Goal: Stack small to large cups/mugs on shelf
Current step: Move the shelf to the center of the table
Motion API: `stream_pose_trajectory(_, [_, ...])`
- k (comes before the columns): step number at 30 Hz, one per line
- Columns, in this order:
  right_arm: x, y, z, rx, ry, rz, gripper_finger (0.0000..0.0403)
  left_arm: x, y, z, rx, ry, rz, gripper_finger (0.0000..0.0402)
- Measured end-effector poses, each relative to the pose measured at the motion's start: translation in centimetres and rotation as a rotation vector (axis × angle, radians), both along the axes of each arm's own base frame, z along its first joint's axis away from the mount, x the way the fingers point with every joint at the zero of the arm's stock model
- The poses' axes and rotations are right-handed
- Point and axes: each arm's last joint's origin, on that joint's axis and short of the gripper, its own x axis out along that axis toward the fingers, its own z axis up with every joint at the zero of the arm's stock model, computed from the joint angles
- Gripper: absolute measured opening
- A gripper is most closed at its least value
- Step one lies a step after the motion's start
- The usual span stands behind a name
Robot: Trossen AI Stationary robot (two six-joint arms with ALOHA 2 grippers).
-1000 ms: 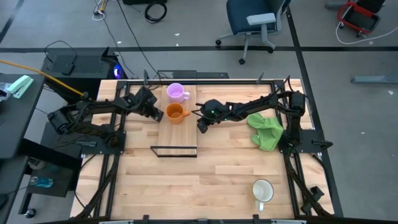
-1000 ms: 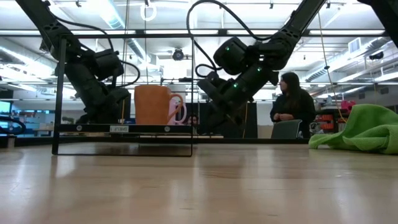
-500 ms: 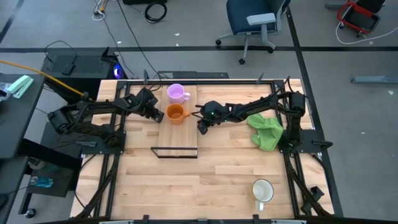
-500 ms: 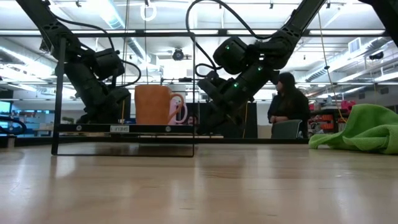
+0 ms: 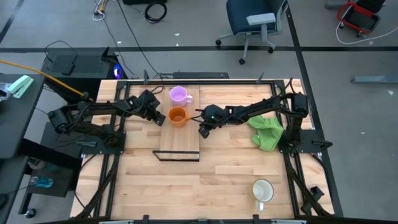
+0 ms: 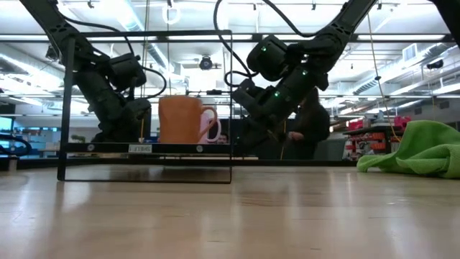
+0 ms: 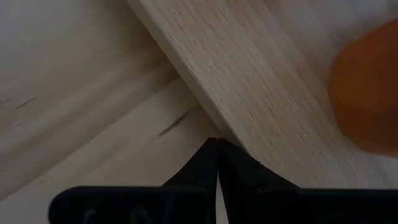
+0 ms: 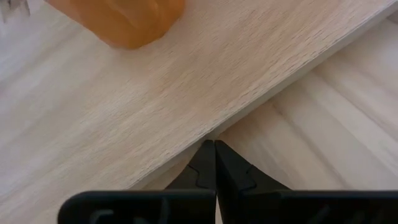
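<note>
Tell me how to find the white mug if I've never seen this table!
Start at the big wooden table and look at the edge farthest from the office chair. The white mug stands there alone, well past the green cloth. The orange mug and purple mug sit together on the shelf; only the white one is off it, by itself.

1. Orange mug [image 7: 367, 93]: cut off by the frame edge in the left wrist view and blurred; in the right wrist view only its lower part is seen.
2. Purple mug [image 6: 210, 124]: largely hidden behind the orange mug in the low view.
3. Person [image 6: 305, 126]: mostly covered by the right arm in the low view.
4. Shelf [image 8: 155, 93]: ends cropped in both wrist views.
</note>
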Motion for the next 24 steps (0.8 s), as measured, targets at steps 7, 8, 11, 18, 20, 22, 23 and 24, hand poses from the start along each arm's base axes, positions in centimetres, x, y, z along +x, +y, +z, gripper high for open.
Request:
stream_pose_trajectory(7, [-0.1, 1.0, 0.0, -0.020, 0.026, -0.001, 0.0001, 0.4, -0.5, 0.0, -0.003, -0.002, -0.018, 0.0013])
stream_pose_trajectory(8, [-0.1, 1.2, 0.0, -0.030, 0.032, -0.006, 0.0000, 0.4, -0.6, 0.0, -0.001, -0.004, -0.022, 0.0013])
stream_pose_trajectory(11, [-0.1, 1.5, 0.0, -0.033, 0.042, -0.008, 0.0000, 0.6, -0.8, 0.0, 0.001, -0.007, -0.034, 0.0015])
stream_pose_trajectory(18, [-0.1, 2.6, -0.1, -0.053, 0.058, -0.016, 0.0000, 1.0, -1.4, 0.1, -0.001, -0.010, -0.052, 0.0023])
stream_pose_trajectory(20, [-0.1, 2.8, -0.2, -0.052, 0.066, -0.021, 0.0000, 1.1, -1.5, 0.1, -0.004, -0.013, -0.056, 0.0020])
stream_pose_trajectory(22, [-0.2, 3.2, -0.3, -0.060, 0.078, -0.033, 0.0000, 1.2, -1.7, 0.1, -0.010, -0.017, -0.066, 0.0015])
stream_pose_trajectory(23, [-0.2, 3.3, -0.3, -0.065, 0.082, -0.033, 0.0000, 1.3, -1.9, 0.1, -0.011, -0.017, -0.073, 0.0014])
stream_pose_trajectory(24, [-0.2, 3.5, -0.3, -0.067, 0.084, -0.033, 0.0000, 1.3, -2.0, 0.1, -0.012, -0.017, -0.080, 0.0013])
